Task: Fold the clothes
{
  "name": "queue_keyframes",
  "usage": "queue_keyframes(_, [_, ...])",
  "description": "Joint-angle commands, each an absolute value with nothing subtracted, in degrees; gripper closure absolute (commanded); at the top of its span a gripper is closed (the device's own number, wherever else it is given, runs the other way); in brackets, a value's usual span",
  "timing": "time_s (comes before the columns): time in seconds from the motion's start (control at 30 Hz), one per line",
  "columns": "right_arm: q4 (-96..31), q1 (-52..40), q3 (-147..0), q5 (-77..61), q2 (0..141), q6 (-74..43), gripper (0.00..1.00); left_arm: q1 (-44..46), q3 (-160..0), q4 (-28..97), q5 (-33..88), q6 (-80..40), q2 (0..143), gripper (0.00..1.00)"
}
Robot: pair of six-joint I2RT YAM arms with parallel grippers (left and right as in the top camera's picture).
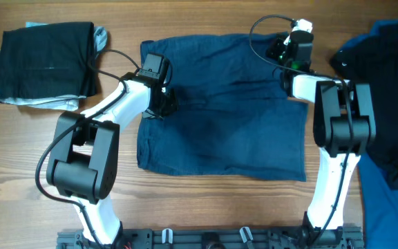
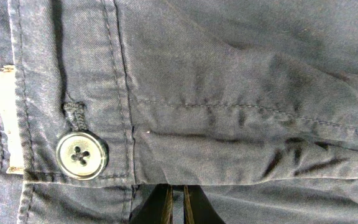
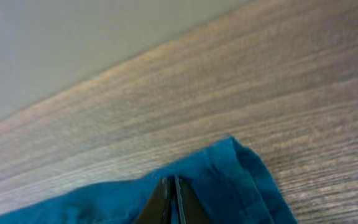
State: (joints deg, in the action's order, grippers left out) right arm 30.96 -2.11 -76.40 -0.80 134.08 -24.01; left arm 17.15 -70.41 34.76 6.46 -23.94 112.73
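The navy-blue shorts (image 1: pixel 223 104) lie spread flat on the wooden table (image 1: pixel 206 207). My left gripper (image 1: pixel 163 102) rests on their left edge. In the left wrist view its fingers (image 2: pixel 171 202) are pinched together under a fold of the shorts (image 2: pixel 241 93), beside a small button (image 2: pixel 81 155). My right gripper (image 1: pixel 285 61) is at the shorts' top right corner. In the right wrist view its fingers (image 3: pixel 171 199) are shut on the blue cloth's edge (image 3: pixel 241 180).
A folded black garment (image 1: pixel 45 62) lies at the back left over a pale cloth. A pile of dark and blue clothes (image 1: pixel 392 104) fills the right edge. Bare wood runs along the front of the table.
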Motion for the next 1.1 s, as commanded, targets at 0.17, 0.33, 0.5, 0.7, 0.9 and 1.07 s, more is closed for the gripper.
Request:
queue_keyframes(0.17, [39.8,-2.2,-81.7,4.0,140.5,-22.4,0.96,16.2,-69.3,35.4,2.4,-24.5,115.6,0.92])
queue_keyframes(0.33, [35.9,-2.5,-82.7,4.7,140.5,-22.5,0.96,16.2,-69.3,35.2,2.4,-24.5,115.6,0.92])
queue_keyframes(0.5, [34.4,-2.0,-82.7,8.2,142.7,-22.4,0.96,16.2,-69.3,35.0,2.4,-24.5,115.6,0.92])
queue_keyframes(0.7, [32.5,-2.0,-89.3,14.3,141.2,0.7,0.96,16.2,-69.3,35.0,2.4,-24.4,115.6,0.92])
queue_keyframes(0.9, [13.0,-2.2,-97.9,1.8,131.5,1.3,0.96,16.2,-69.3,35.0,2.4,-24.4,115.6,0.91])
queue_keyframes(1.07, [-2.5,-4.1,-97.9,-12.8,129.2,1.5,0.96,16.2,-69.3,34.9,2.5,-24.5,115.6,0.90])
